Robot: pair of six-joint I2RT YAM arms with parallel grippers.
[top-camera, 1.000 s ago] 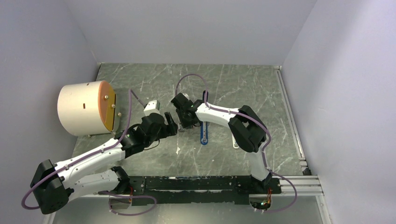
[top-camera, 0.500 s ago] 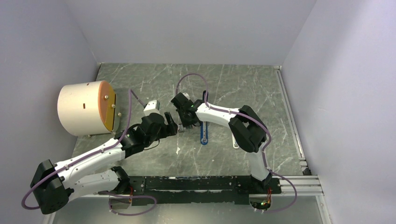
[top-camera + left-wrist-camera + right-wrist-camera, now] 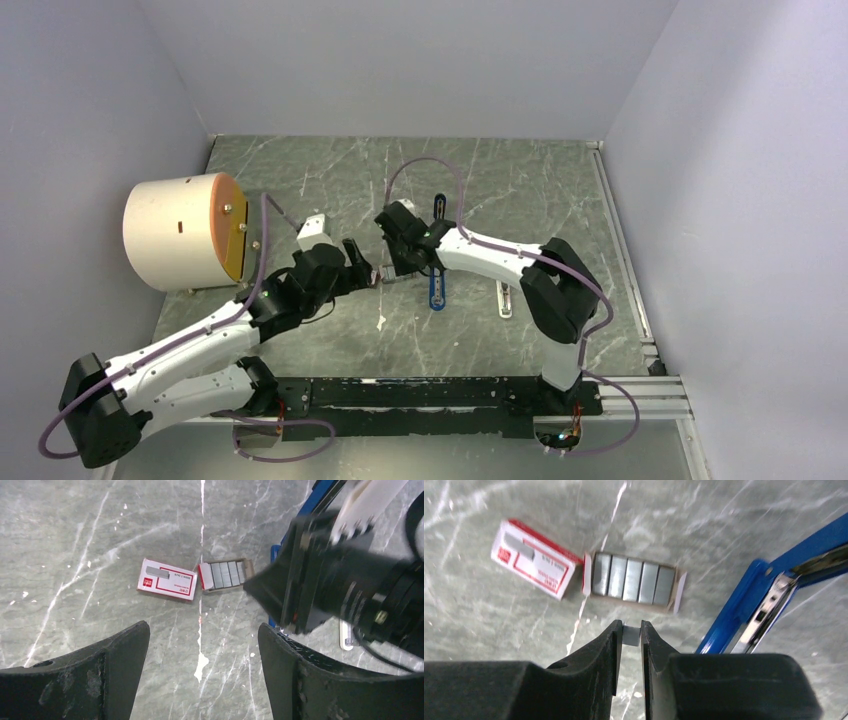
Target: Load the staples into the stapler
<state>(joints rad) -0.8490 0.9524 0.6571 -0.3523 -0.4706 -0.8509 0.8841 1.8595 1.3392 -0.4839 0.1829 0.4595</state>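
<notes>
A cream drum with an orange face lies well apart from a pale bar

Table: I see a grey stone-look slab with white veins, smooth, faintly glossy.
Staples: grey metal, ribbed, dull sheen.
Tray: plain brown card, matt.
Box sleeve: printed red-and-white card, slight gloss.
Stapler: glossy blue shell, paint or plastic I cannot tell; bright bare metal channel inside.
Right fingers: black, matt, grainy plastic to my eye.
</notes>
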